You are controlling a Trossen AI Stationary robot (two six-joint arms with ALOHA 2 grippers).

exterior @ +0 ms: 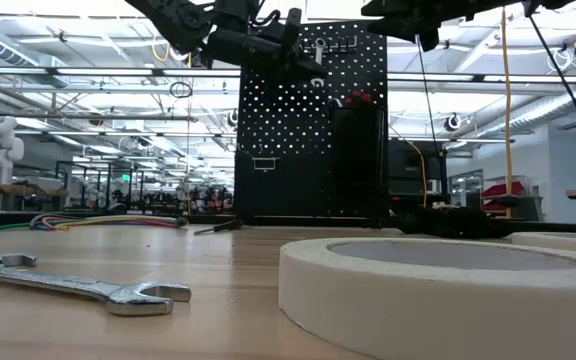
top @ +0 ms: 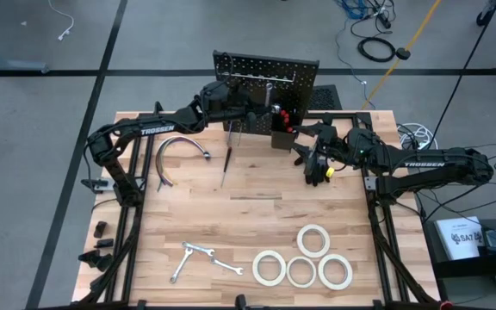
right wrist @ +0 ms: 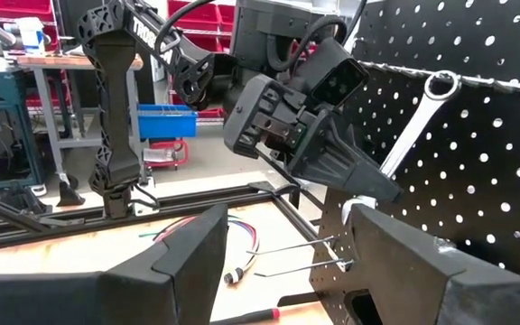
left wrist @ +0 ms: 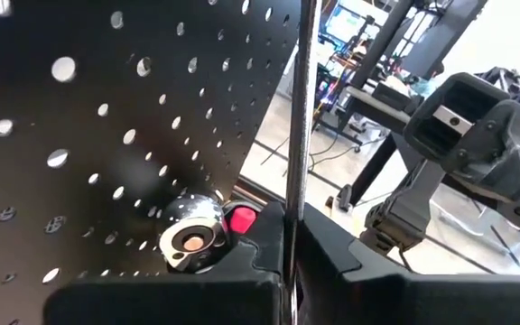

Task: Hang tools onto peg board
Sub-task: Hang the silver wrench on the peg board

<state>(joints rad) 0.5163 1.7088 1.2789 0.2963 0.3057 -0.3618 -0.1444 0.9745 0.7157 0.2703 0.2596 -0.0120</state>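
Observation:
The black peg board (top: 265, 73) stands upright at the table's far edge, with a black bin (top: 282, 133) on its front holding red-handled tools. My left gripper (top: 250, 110) is up against the board's face, shut on a silver wrench (right wrist: 413, 126). My right gripper (right wrist: 283, 262) hovers open to the right of the bin (top: 314, 155), facing the board and touching nothing. A screwdriver (top: 226, 165) lies flat in front of the board. Three wrenches (top: 201, 258) and several white tape rolls (top: 304, 263) lie near the table's near edge. My left gripper (left wrist: 292, 230) pinches the wrench's shaft (left wrist: 297, 135) at its lower part between the two fingers, coming from the table's left. The wrench is clear of the table and slants upward along the board. Its ring end (right wrist: 441, 86) is up at a horizontal rod; whether it is hooked cannot be told.
A curved bundle of coloured cables lies on the table's left part, under the left arm. Metal hooks (right wrist: 305, 248) stick out of the board's front near the bin. Bare wood (top: 257, 215) lies between the board and the tape rolls.

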